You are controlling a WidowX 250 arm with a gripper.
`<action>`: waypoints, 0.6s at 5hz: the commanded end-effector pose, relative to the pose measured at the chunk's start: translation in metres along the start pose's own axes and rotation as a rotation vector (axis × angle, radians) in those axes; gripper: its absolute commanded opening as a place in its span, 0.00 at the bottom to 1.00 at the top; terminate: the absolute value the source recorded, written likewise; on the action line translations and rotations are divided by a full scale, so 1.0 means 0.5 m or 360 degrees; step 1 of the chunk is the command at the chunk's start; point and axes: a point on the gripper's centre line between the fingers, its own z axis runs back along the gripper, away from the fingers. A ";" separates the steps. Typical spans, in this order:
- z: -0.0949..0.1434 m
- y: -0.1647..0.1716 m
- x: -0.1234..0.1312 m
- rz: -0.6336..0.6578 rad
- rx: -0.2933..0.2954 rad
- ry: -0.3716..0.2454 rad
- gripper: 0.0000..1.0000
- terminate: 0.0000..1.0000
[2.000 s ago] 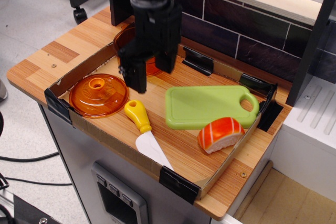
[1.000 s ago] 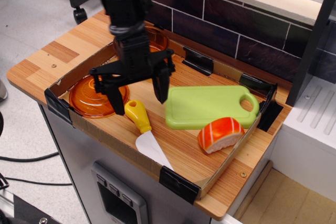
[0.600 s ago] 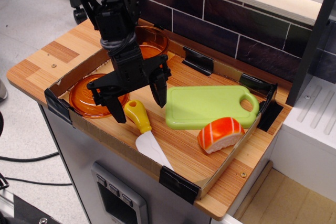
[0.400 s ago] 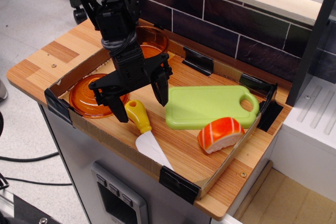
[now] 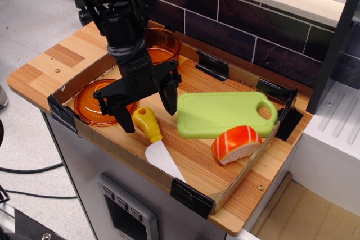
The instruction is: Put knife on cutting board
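Observation:
The knife (image 5: pixel 154 139) lies on the wooden tray floor with its yellow handle toward the back left and its white blade pointing to the front edge. The light green cutting board (image 5: pixel 222 113) lies to its right, with the handle hole at its right end. My black gripper (image 5: pixel 147 115) is open, its two fingers straddling the yellow handle, one finger (image 5: pixel 122 118) to the left and one (image 5: pixel 169 98) to the right. The fingers do not touch the handle.
An orange round lid (image 5: pixel 98 100) lies left of the knife, partly behind my fingers. An orange bowl (image 5: pixel 160 46) sits at the back. A salmon sushi toy (image 5: pixel 237 143) lies in front of the board. Cardboard walls (image 5: pixel 101 139) edge the tray.
My gripper has opened, come forward and down from over the orange bowl, and now straddles the knife handle. In the last half second it barely moved. The knife has not moved.

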 end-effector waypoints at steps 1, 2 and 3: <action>-0.019 0.006 -0.014 0.0014 -0.0035 0.0063 1.00 0.00; -0.033 0.002 -0.013 0.0002 -0.0057 0.0071 1.00 0.00; -0.021 0.000 -0.014 -0.0009 0.0030 -0.0014 0.00 0.00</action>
